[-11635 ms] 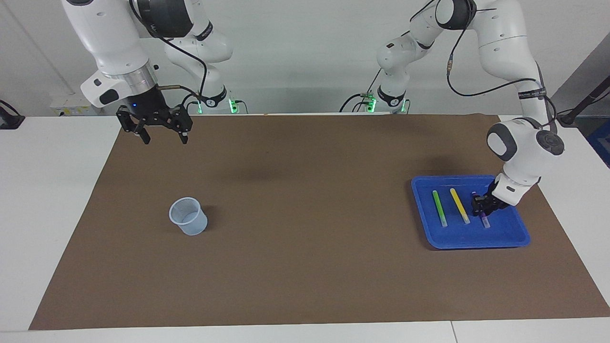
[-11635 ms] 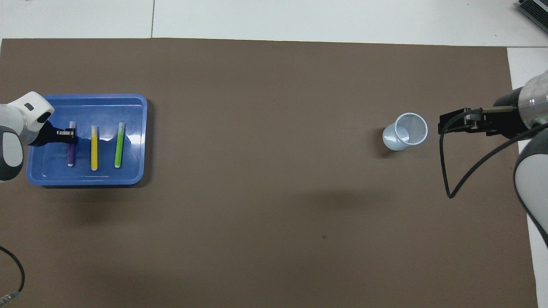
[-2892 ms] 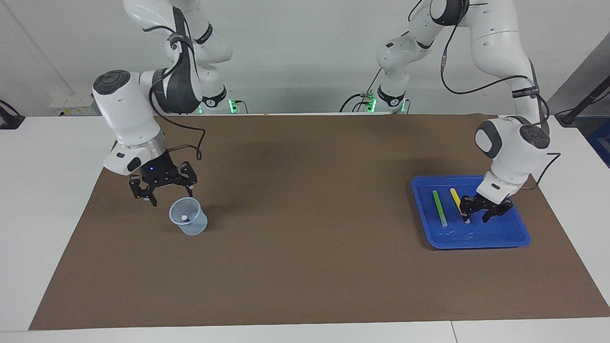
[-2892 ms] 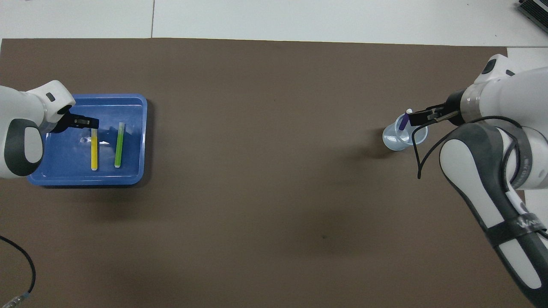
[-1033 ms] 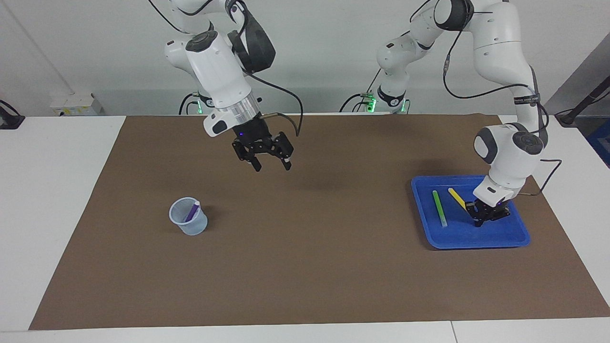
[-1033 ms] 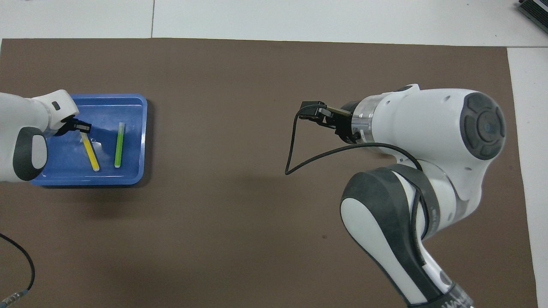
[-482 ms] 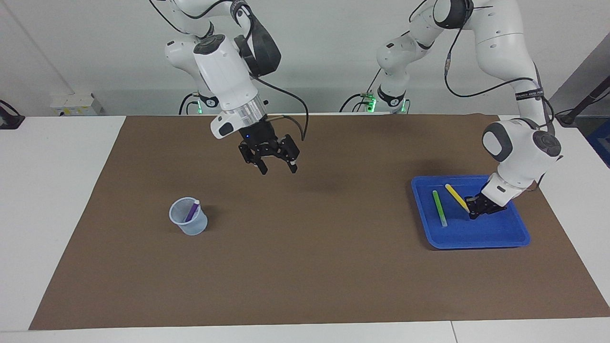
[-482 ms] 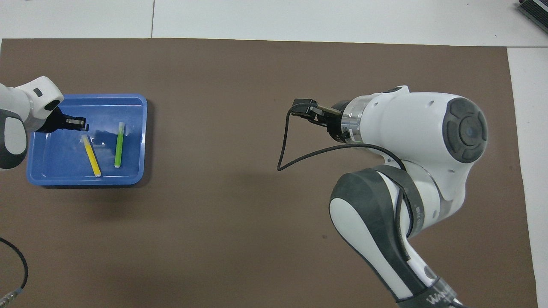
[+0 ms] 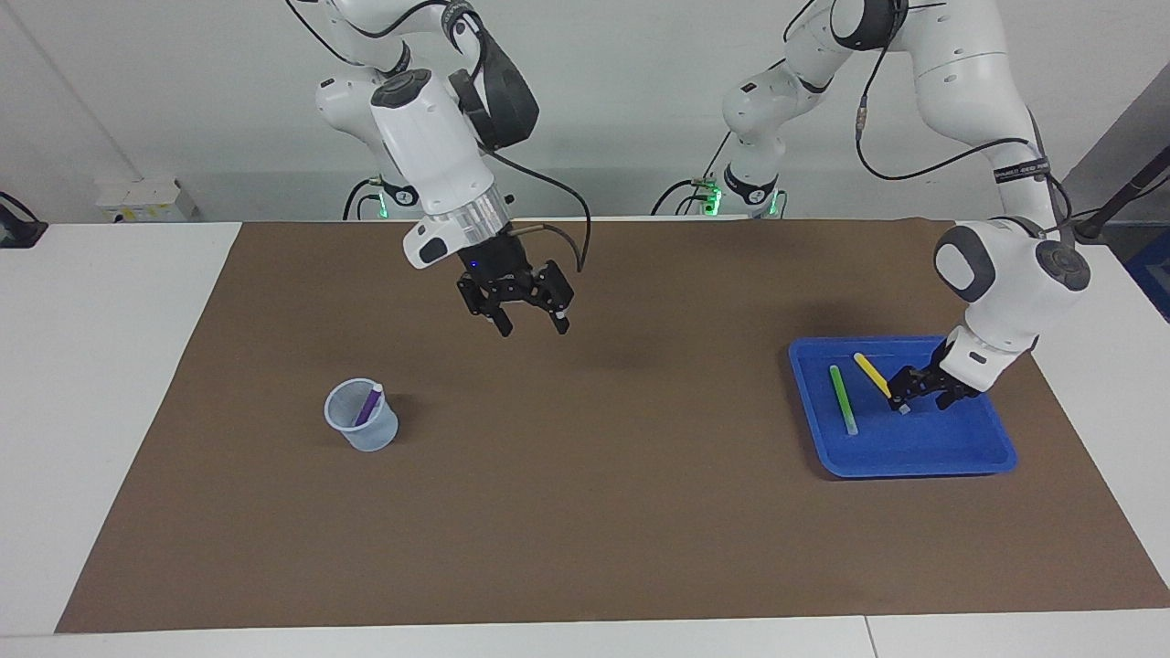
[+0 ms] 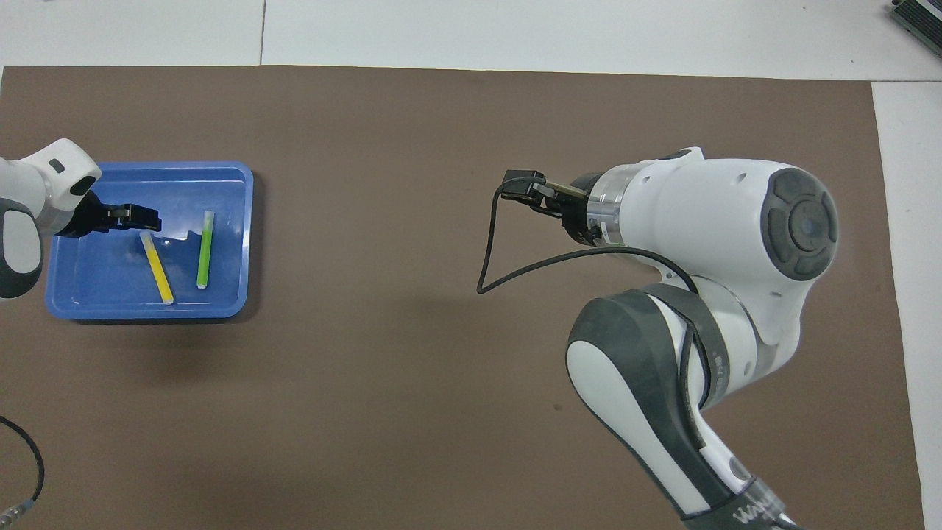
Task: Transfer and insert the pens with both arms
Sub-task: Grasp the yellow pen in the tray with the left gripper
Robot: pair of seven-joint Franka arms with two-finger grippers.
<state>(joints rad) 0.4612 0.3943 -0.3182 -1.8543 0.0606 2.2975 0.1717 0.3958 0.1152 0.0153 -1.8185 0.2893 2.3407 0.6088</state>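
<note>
Facing view: left hand is hovering open over the slim yellow marker pen in the blue plastic tray, at four o'clock; right hand is hanging open above the brown-covered surface.

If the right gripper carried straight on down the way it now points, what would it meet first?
Probably the bare brown mat: the open right gripper hangs over mid-table with nothing beneath it, though its slight tilt leaves the landing spot uncertain.

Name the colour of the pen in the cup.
Purple, with a pale tip: the pen leans in the cup. Clearest in the facing view.
</note>
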